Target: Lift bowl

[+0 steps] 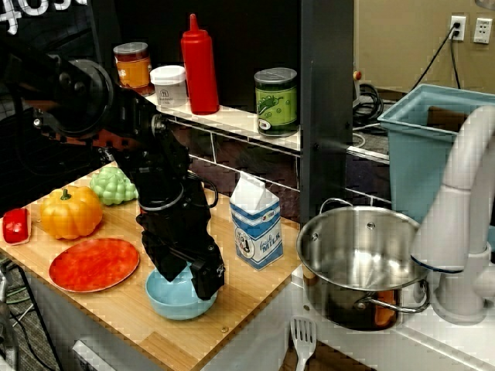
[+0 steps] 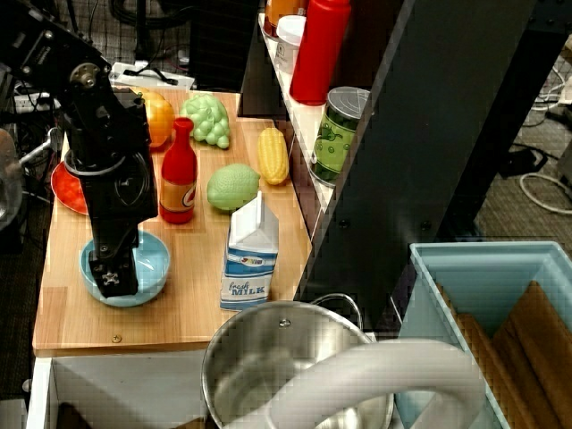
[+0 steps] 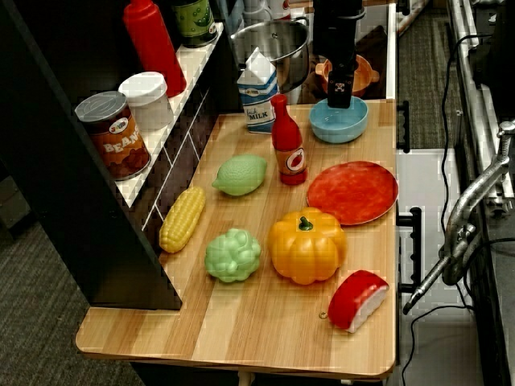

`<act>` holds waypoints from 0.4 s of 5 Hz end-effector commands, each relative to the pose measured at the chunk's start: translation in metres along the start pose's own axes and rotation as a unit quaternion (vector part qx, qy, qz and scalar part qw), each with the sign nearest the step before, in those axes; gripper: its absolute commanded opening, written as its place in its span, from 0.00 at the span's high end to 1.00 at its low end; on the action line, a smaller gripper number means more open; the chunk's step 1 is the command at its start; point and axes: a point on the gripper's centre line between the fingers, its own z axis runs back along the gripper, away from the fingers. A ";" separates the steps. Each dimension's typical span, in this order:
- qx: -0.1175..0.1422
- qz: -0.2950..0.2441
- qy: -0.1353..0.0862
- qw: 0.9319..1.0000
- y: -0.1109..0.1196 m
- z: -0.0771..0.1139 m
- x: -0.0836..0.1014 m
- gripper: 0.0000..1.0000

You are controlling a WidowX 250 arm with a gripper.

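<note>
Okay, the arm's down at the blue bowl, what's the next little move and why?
Probably close the gripper on the bowl rim, then raise it. The fingers reach down into the bowl, which sits on the wooden table; whether they already pinch the rim isn't clear.

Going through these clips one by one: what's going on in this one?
A single black robot arm has its gripper lowered into the light-blue bowl at the front of the wooden counter, beside the milk carton. The bowl appears to sit on the counter, not yet lifted. Whether the jaws are closed on its rim is unclear.
</note>
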 end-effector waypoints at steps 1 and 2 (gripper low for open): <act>0.004 0.028 -0.005 1.000 0.007 -0.012 0.010 0.00; -0.002 0.038 -0.007 0.999 0.002 -0.014 0.019 0.00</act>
